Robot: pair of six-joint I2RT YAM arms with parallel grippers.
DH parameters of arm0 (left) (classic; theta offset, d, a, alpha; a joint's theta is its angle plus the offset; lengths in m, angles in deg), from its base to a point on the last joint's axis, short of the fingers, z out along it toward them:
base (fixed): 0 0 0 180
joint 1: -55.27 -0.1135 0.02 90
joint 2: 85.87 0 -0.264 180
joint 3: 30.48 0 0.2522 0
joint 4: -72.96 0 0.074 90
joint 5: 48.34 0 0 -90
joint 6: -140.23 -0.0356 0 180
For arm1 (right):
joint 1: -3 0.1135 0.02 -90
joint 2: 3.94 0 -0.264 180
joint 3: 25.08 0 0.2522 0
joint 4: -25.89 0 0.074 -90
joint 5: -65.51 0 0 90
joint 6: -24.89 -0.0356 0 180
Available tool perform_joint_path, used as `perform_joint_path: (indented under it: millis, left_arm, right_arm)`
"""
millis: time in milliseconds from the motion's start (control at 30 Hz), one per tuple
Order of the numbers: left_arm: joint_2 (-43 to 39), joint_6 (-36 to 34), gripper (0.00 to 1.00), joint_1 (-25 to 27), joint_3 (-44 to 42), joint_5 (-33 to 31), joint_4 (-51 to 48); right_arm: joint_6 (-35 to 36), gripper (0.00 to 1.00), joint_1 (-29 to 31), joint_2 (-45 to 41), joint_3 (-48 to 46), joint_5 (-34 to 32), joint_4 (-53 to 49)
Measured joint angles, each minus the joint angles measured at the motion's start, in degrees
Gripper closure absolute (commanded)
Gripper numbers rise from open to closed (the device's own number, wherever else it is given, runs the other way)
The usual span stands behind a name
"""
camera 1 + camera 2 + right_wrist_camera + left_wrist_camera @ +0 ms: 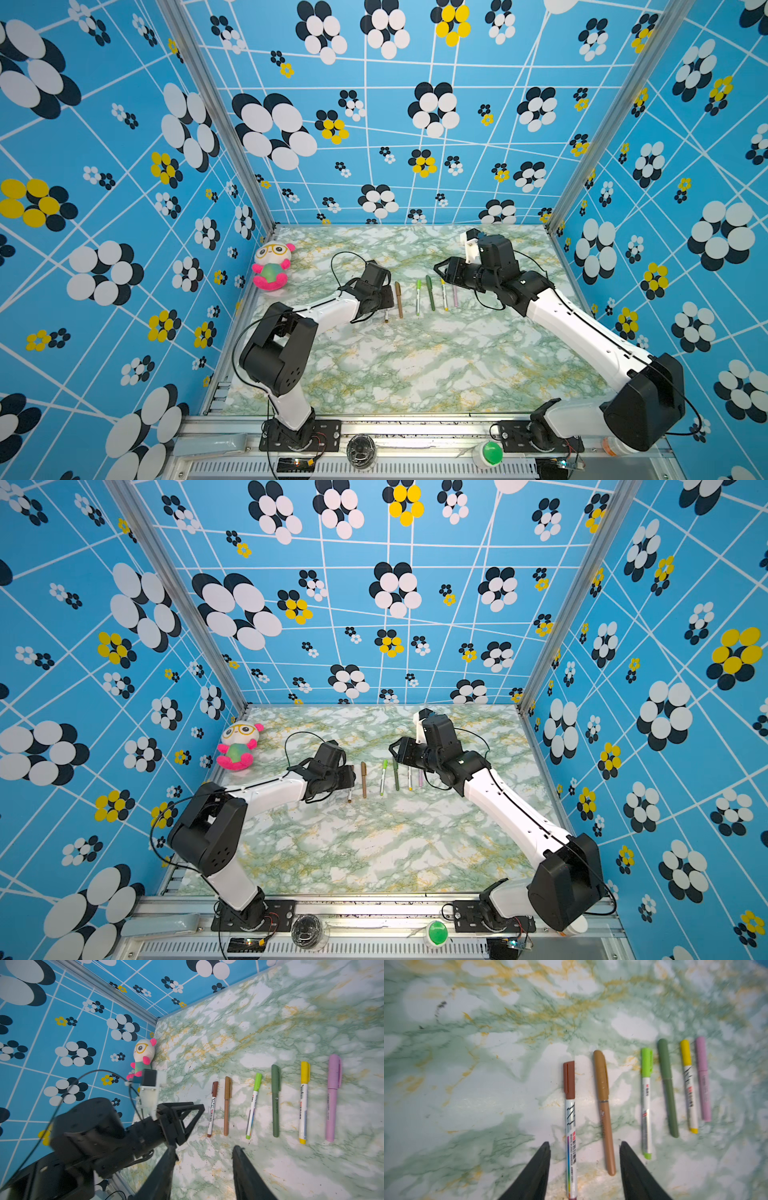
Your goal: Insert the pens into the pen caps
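My left pincer (585,1144) stands parted and holds nothing. Its tips sit either side of the reddish-brown-capped pen (570,1126) and the brown pen (605,1113), at the left end of the row. All six pens (418,297) lie side by side in the middle of the surface (467,1084), caps (569,1080) on and pointing far, so I judge only the retreat is left. I should rise straight up before swinging left, keeping both tips off the barrels so nothing rolls into its neighbour. My right pincer (204,1148) hangs parted and empty by the right end of the row, and should lift clear the same way
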Motion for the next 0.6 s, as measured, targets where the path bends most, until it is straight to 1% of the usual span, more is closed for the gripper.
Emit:
perform_joint_path:
  millis: [67,133,200,267,333,400,500,600]
  left_arm:
    - [-5.6,-2.2,0.31,-1.5,-0.4,-0.3,0.6]
    - [-11.6,-5.4,0.2,-4.2,-1.0,-0.3,1.7]
    - [-17.3,-8.6,0.12,-8.0,-2.2,-0.2,3.0]
    - [-22.0,-11.5,0.01,-12.0,-3.7,-0.5,4.3]
    - [-26.0,-14.6,0.01,-15.9,-5.8,-1.9,6.1]
    - [-28.6,-16.8,0.01,-18.3,-8.9,-4.1,8.5]
    - [-29.6,-17.9,0.01,-20.5,-14.3,-8.5,11.2]
    - [-28.4,-18.7,0.01,-21.2,-20.2,-13.6,13.0]
  right_arm:
    - [1.4,0.52,-1.4,-1.2,-1.0,-1.7,-0.3]
    - [3.1,0.51,-3.1,-3.2,-2.8,-4.6,-0.2]
    - [5.0,0.51,-5.2,-6.5,-6.0,-9.0,1.1]
    - [6.8,0.46,-7.5,-10.5,-10.6,-13.7,3.5]
    - [9.0,0.45,-9.7,-14.7,-16.1,-19.5,7.0]
    - [11.3,0.45,-11.2,-17.7,-21.4,-24.6,10.6]
    - [15.9,0.46,-12.8,-20.5,-30.0,-32.3,17.8]
    - [20.9,0.46,-13.7,-20.7,-38.2,-38.2,25.7]
